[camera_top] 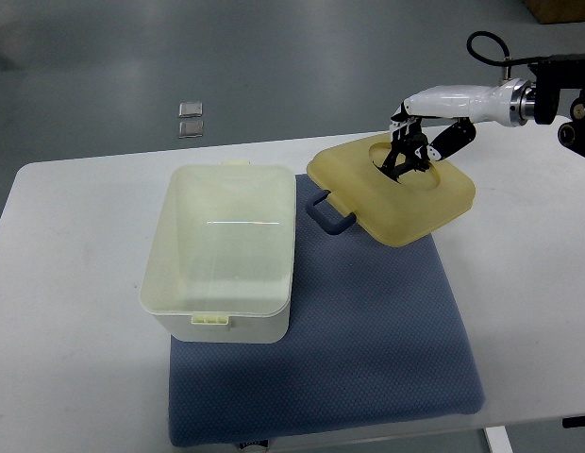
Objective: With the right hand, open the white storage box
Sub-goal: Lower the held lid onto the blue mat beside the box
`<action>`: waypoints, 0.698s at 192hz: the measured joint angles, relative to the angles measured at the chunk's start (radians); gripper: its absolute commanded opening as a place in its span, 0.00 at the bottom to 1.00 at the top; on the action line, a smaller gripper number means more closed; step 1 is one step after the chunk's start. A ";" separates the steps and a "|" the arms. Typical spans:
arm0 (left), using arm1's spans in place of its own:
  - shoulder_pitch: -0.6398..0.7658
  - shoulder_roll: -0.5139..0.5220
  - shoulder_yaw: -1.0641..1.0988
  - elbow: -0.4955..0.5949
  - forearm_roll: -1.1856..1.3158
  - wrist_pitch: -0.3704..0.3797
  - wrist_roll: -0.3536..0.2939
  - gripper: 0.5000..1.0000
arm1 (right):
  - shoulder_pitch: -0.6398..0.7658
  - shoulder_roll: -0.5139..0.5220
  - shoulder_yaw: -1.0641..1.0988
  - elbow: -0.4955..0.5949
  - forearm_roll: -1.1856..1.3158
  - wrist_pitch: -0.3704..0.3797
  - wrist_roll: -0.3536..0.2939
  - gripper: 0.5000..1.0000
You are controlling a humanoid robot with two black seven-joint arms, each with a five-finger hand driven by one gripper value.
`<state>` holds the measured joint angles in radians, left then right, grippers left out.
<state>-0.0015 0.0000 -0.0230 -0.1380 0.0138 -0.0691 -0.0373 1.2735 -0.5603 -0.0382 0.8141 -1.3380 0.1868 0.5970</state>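
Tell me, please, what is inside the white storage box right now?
The white storage box stands open and appears empty: only its bare floor shows. Its lid is apart, held in the right robot hand.

Cream box (222,255), yellowish lid (392,189), blue handle (330,215), blue mat (368,349).

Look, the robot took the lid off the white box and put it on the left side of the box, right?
Not quite. In the top view the lid is off, but it is on the right side of the white box, in the air, held by the right hand.
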 measured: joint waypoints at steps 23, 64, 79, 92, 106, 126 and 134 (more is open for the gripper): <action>0.000 0.000 0.000 0.000 0.000 0.000 0.000 1.00 | -0.024 0.008 -0.002 0.001 -0.008 -0.010 0.000 0.00; 0.000 0.000 0.000 0.000 0.000 0.000 0.000 1.00 | -0.043 0.047 -0.006 0.007 -0.013 -0.018 0.000 0.00; 0.000 0.000 -0.001 0.000 0.000 0.000 0.000 1.00 | -0.044 0.055 -0.007 0.011 -0.013 -0.018 0.006 0.00; 0.000 0.000 -0.001 0.000 0.000 0.000 0.000 1.00 | -0.044 0.067 -0.008 0.013 -0.013 -0.018 0.011 0.00; 0.000 0.000 -0.001 0.000 0.000 0.000 0.000 1.00 | -0.045 0.083 -0.009 0.014 -0.013 -0.017 0.013 0.00; 0.000 0.000 -0.001 0.000 0.000 0.000 0.000 1.00 | -0.047 0.099 -0.010 0.014 -0.014 -0.014 0.014 0.00; 0.000 0.000 -0.001 0.000 0.000 0.000 0.000 1.00 | -0.050 0.102 -0.011 0.014 -0.015 -0.014 0.014 0.00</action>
<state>-0.0015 0.0000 -0.0245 -0.1380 0.0138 -0.0690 -0.0376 1.2230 -0.4582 -0.0489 0.8286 -1.3526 0.1733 0.6106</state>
